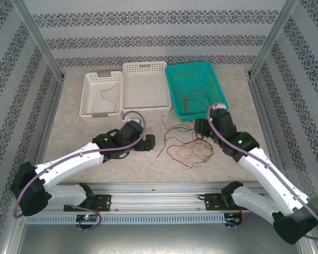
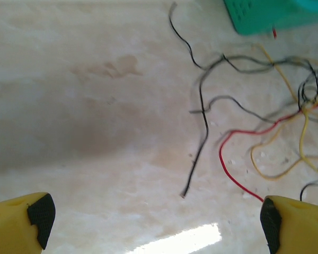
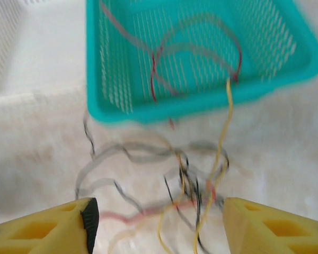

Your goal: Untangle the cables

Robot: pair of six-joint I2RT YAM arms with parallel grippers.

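While left jaws and right jaws stand open | cables lie tangled between them, nearer right.

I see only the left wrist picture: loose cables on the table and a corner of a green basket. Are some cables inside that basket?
Observer: Yes. The teal basket holds reddish cables, and a yellow cable runs over its front wall down to the tangle.
Operator: Are there other baskets?
Observer: A white basket stands left of the teal one. A second white basket, further left, holds one thin cable.
Operator: How is the right tool?
Observer: The right tool is open, high above the tangle.
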